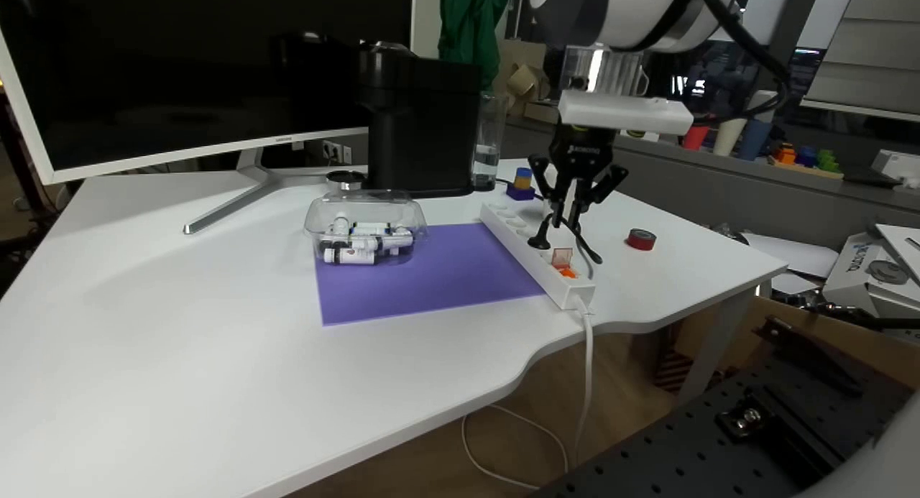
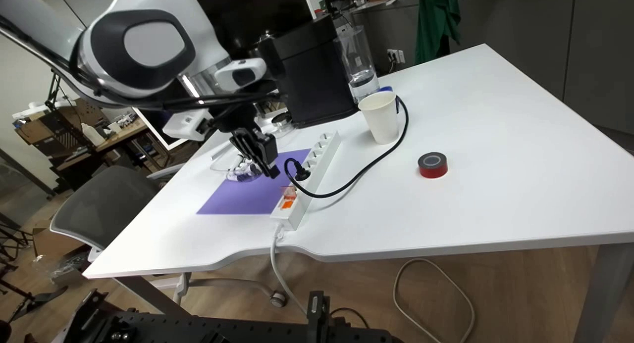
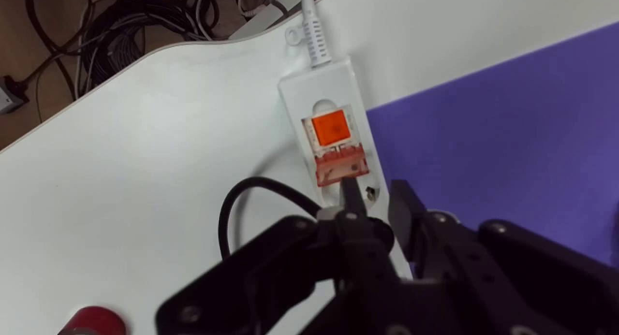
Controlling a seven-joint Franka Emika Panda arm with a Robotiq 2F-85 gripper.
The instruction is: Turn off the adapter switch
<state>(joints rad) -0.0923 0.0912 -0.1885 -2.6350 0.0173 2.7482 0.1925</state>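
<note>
The adapter, a long white power strip (image 1: 512, 233) (image 2: 319, 160) (image 3: 316, 88), lies on the table in all views. The switch, an orange-red rocker (image 1: 568, 273) (image 2: 287, 204) (image 3: 331, 127), is at its cord end. A clear reddish cover (image 1: 562, 257) (image 3: 342, 166) stands flipped up beside the switch. A black plug (image 1: 539, 241) (image 2: 301, 172) with a black cable sits in a socket near it. My gripper (image 1: 566, 221) (image 2: 271, 171) (image 3: 375, 182) is partly open and empty, pointing down above the strip, near the plug and apart from the switch.
A purple sheet (image 1: 431, 275) lies beside the strip. A clear box of small bottles (image 1: 366, 232) stands on it. Red tape (image 1: 640, 239) (image 2: 432, 165) and a paper cup (image 2: 380, 118) stand on the table. A black machine (image 1: 424, 124) is behind. The table edge is near the cord end.
</note>
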